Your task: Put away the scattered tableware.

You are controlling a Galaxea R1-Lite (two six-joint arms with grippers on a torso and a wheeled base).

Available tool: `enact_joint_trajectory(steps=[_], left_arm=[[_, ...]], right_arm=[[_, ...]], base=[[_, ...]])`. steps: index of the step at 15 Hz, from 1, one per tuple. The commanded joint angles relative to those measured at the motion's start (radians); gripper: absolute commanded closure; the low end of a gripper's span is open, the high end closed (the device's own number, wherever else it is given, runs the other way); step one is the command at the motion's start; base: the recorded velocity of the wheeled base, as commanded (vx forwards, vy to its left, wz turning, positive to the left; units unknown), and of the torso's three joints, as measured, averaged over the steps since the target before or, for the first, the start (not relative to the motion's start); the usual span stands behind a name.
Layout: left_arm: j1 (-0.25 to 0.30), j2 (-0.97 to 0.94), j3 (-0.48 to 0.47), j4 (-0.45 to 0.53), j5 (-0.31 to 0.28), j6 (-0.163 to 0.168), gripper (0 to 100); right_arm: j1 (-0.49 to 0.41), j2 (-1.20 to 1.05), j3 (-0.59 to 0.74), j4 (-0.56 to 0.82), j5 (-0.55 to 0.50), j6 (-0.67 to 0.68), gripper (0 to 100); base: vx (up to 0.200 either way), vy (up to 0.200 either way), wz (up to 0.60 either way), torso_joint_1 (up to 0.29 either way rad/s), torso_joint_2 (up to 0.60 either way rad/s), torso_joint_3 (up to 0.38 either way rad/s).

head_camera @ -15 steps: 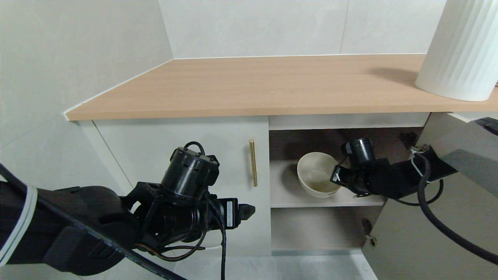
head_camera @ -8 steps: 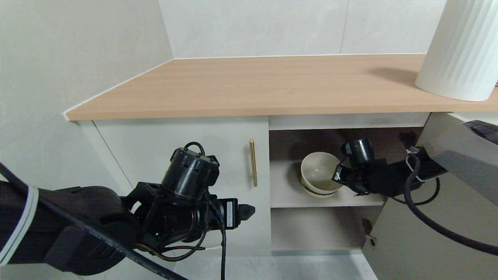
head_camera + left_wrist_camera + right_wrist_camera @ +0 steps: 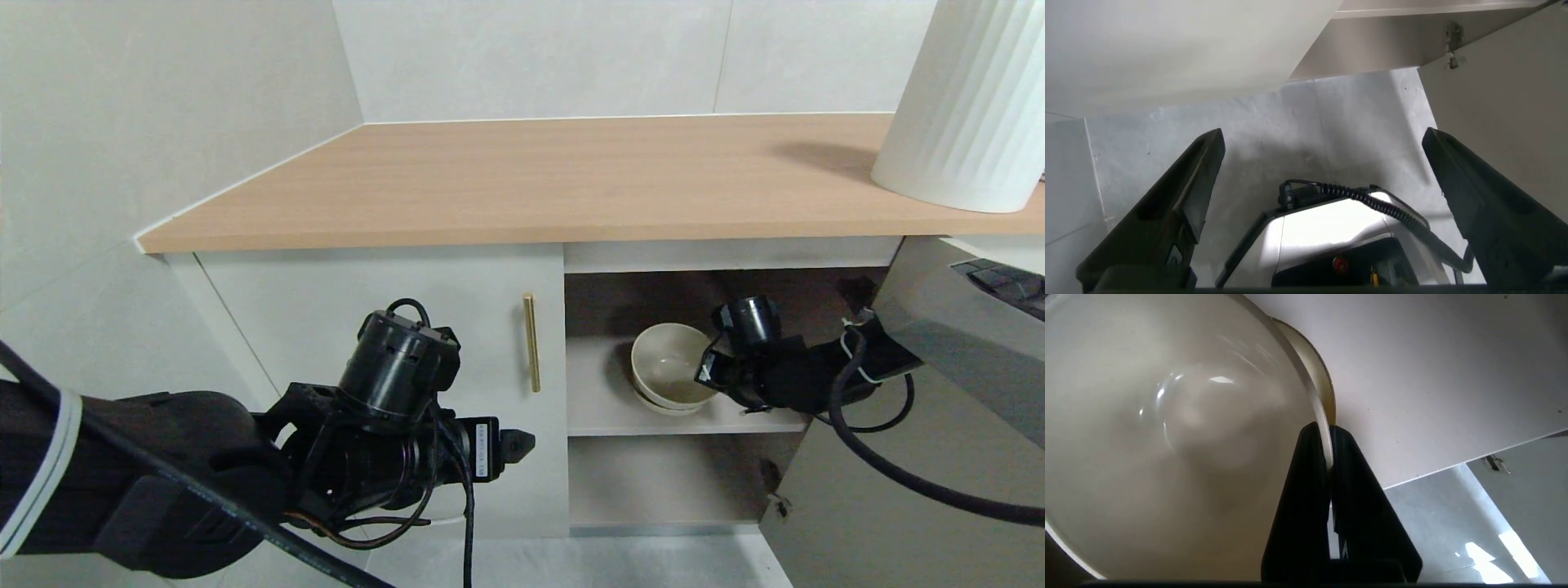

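The right end effector point(image 3: 707, 377) is clamped on the rim of the bowl point(image 3: 669, 369), which seems nested in a second bowl point(image 3: 665, 403) near the shelf point(image 3: 763, 420) front edge. Pulling back without releasing could drag both off. The left end effector point(image 3: 1323, 147) hangs wide open, empty.

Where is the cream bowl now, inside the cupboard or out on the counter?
Inside. The bowl sits over a second bowl on the cupboard's upper shelf, its rim pinched by the right gripper.
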Motion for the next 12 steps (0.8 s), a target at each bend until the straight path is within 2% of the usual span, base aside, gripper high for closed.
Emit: enact_joint_trajectory(steps=[1, 2, 3, 10, 12], left_arm=[[0.0, 0.002, 0.0, -0.001, 0.001, 0.0, 0], [0.0, 0.002, 0.0, -0.001, 0.001, 0.0, 0], [0.0, 0.002, 0.0, -0.001, 0.001, 0.0, 0], [0.0, -0.003, -0.001, -0.001, 0.001, 0.0, 0], [0.012, -0.023, -0.003, 0.001, 0.001, 0.0, 0]], right_arm=[[0.001, 0.008, -0.003, 0.0, 0.0, 0.0, 100], [0.001, 0.009, -0.008, 0.001, 0.0, 0.0, 100], [0.001, 0.011, -0.008, 0.001, 0.0, 0.0, 0], [0.002, -0.017, 0.006, 0.003, 0.004, 0.0, 0], [0.007, -0.072, 0.046, 0.017, 0.012, -0.002, 0]], base=[[0.0, 0.0, 0.0, 0.0, 0.0, 0.0], [0.0, 0.0, 0.0, 0.0, 0.0, 0.0], [0.0, 0.0, 0.0, 0.0, 0.0, 0.0], [0.0, 0.0, 0.0, 0.0, 0.0, 0.0], [0.0, 0.0, 0.0, 0.0, 0.0, 0.0]])
